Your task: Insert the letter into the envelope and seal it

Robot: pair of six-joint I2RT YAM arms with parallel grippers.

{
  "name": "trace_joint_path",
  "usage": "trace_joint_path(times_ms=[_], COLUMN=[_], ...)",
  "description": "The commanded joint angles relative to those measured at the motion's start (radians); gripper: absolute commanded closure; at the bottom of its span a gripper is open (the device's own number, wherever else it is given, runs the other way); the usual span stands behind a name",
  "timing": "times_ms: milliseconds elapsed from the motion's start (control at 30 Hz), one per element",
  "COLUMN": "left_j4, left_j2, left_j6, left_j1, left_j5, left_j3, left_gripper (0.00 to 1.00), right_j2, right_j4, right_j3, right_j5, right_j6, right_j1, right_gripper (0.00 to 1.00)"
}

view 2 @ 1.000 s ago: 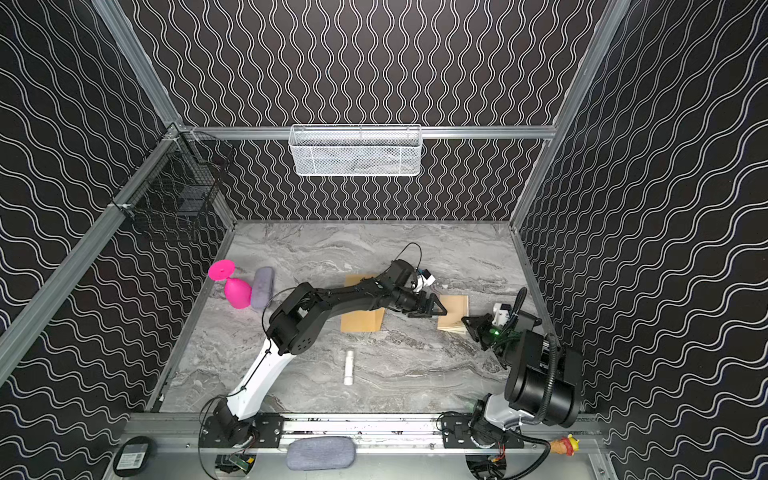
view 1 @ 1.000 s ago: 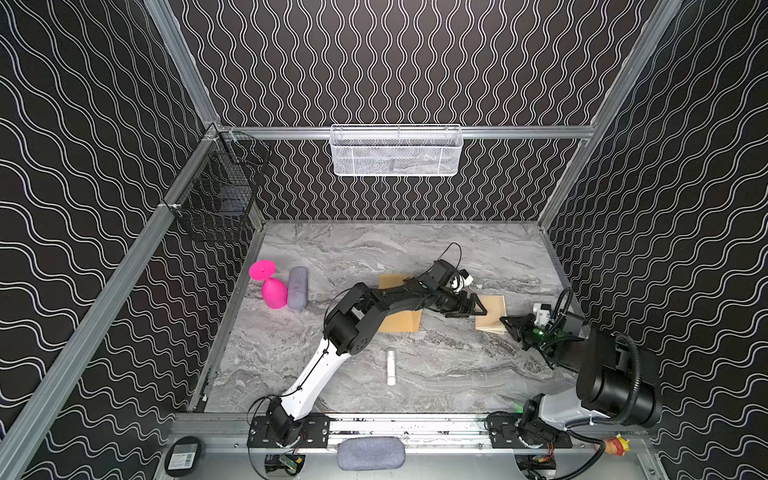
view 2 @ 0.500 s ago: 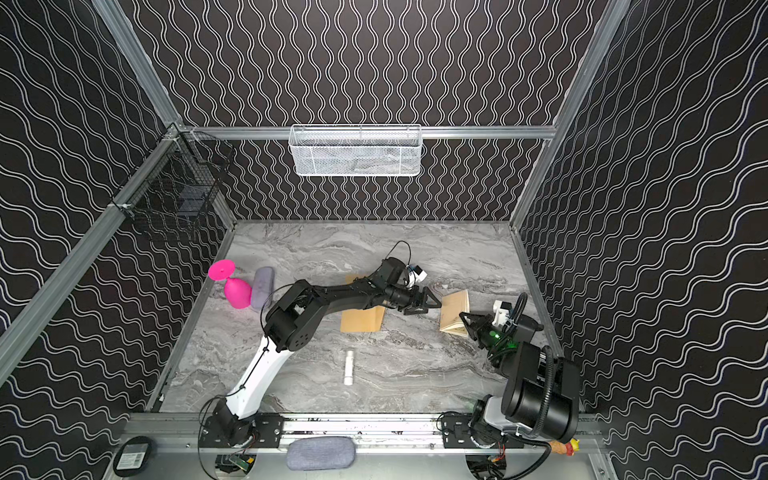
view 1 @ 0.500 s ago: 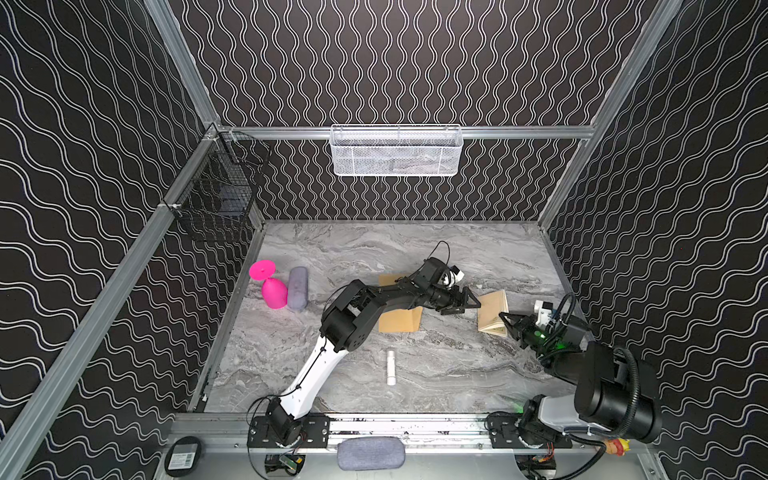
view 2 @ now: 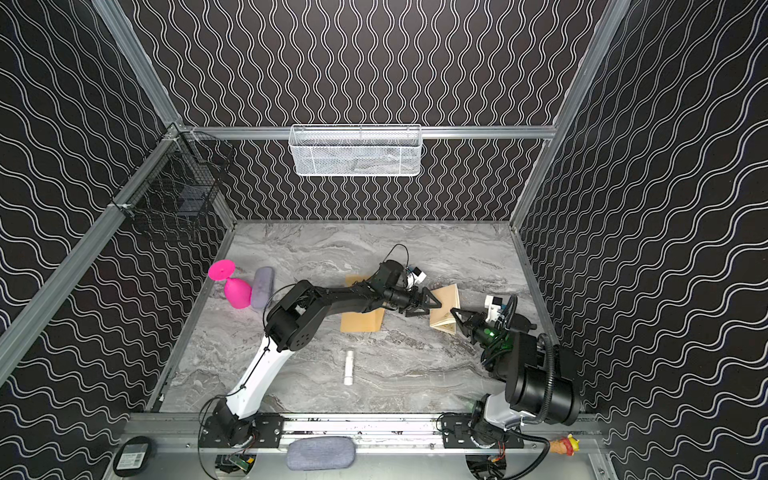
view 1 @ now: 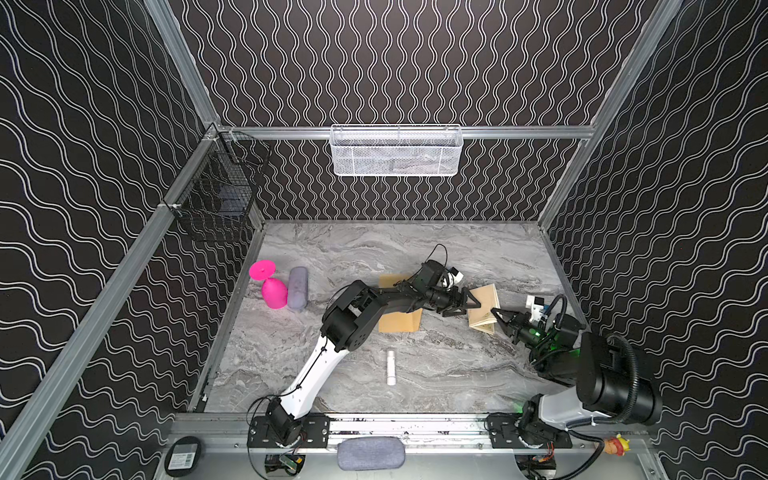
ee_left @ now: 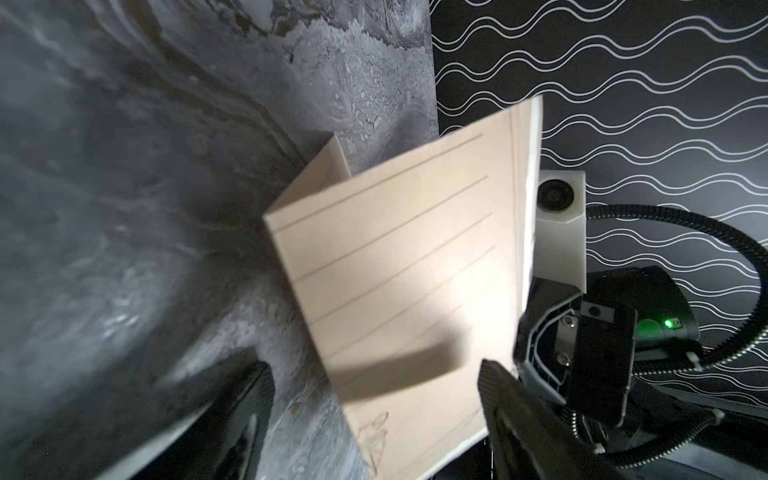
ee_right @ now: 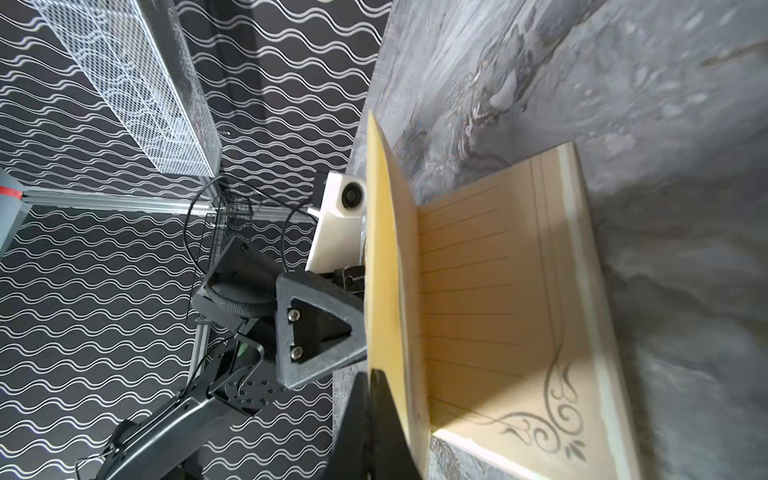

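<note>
While the right gripper [view 1: 497, 314] is pinched tight on one edge of the letter [view 1: 484, 305], I see the sheet half folded, one panel standing up, near the right edge of the table [view 1: 415, 257]. My left gripper [view 1: 462, 306] is spread wide, its fingers [ee_left: 509, 415] straddling the letter's other side; whether they touch the paper I cannot tell. The envelope [view 1: 400, 323] lies flat near the table's middle, partly under the left arm, apart from the letter.
</note>
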Motion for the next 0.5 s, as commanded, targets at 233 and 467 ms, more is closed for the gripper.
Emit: trace_joint_path(times_ms=[233, 467], left_j4=[0.083, 0.102], left_j2=[-0.008, -0.004], left_j6=[-0.044, -0.048], left_j1=[0.002, 0.006], left_j5=[0.017, 0.021], left_j3=[-0.032, -0.039], left_gripper=[0.52, 0.8], right_j2=[0.081, 0.059], right_j4=[-0.034, -0.13], right_j3=[0.011, 0.026], right_j5=[0.024, 0.041], right_j6=[-0.052, -0.108], right_j1=[0.011, 0.011], right_gripper=[1.0, 0.96])
